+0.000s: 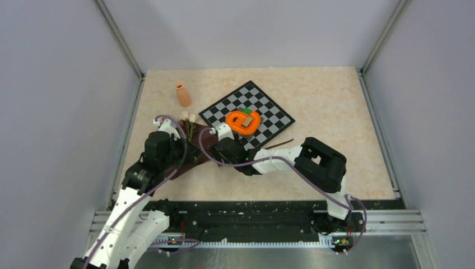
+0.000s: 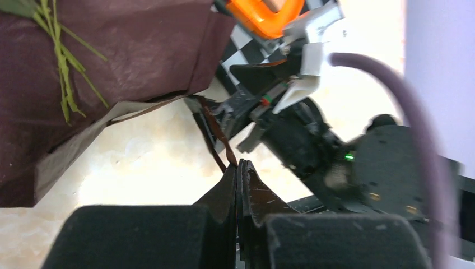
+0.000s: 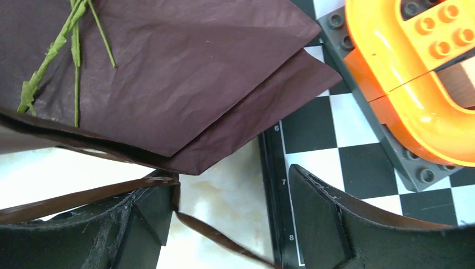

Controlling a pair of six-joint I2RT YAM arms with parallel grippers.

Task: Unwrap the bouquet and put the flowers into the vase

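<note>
The bouquet (image 3: 185, 73) wrap looks matt and faintly creased, perhaps thin cloth or paper; the orange ring (image 3: 369, 50) is glossy studded plastic; the worktop (image 1: 330, 101) smooth, marbled.

Orange ring (image 1: 234, 120) sits on checkered board (image 1: 269, 115).

Dark maroon-brown creased cloth bouquet wrap (image 3: 185, 73): plain, one tone throughout. Thin flower stems (image 3: 50, 56): bright grass green against wrap. Small rose heads (image 1: 187, 116): cream. Thin flat ribbon (image 3: 73, 199): dark brown. Small narrow-necked vase (image 1: 183, 95): terracotta orange. Square game board (image 1: 274, 115): black-and-white chequer, black border, white digits 6, 7, 8 along edge. Ring-shaped studded plastic block (image 1: 242, 122): vivid orange, green and tan bits on top. Studded base plate (image 3: 411, 168): grey. Tabletop (image 1: 330, 112): beige, faint marbling. Cable (image 2: 414, 123): lilac.
</note>
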